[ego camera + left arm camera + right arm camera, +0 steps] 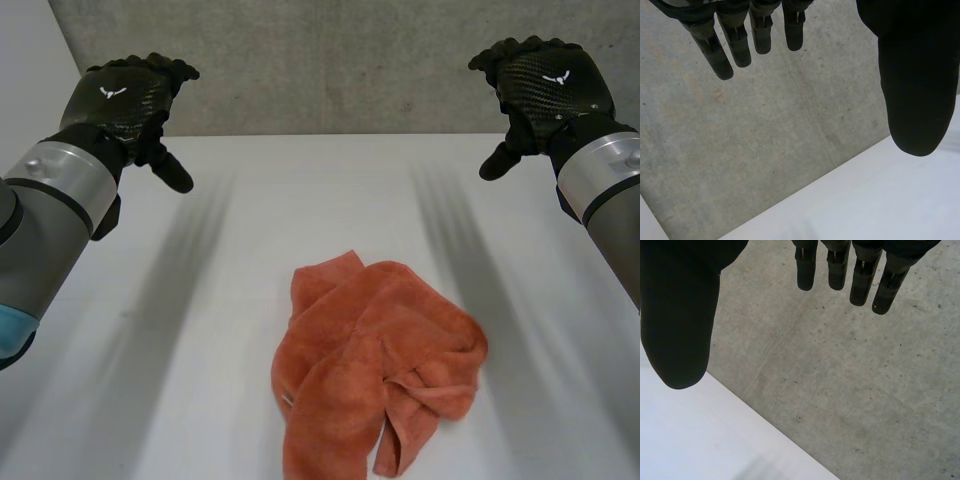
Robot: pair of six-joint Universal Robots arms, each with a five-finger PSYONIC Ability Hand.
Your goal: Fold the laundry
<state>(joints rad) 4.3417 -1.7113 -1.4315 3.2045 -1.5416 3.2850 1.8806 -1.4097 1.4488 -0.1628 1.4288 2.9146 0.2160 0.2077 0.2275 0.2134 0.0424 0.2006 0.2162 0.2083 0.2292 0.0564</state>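
Orange towel (375, 370) lies crumpled on the white tabletop (250, 220), toward 6 o'clock in head view, bunched w/ loose folds, one flap trailing to the near edge. Left hand (125, 100) is raised at 10 o'clock, well apart from the towel. Its wrist view shows fingers (735, 42) straight & apart from thumb (915, 90), released, holding nothing. Right hand (545, 85) is at 2 o'clock, also up off the tabletop & well apart from the towel. Its fingers (862, 282) are straight, released, nothing in them. Grey concrete wall (330, 60) stands behind the tabletop's far edge at 12 o'clock.
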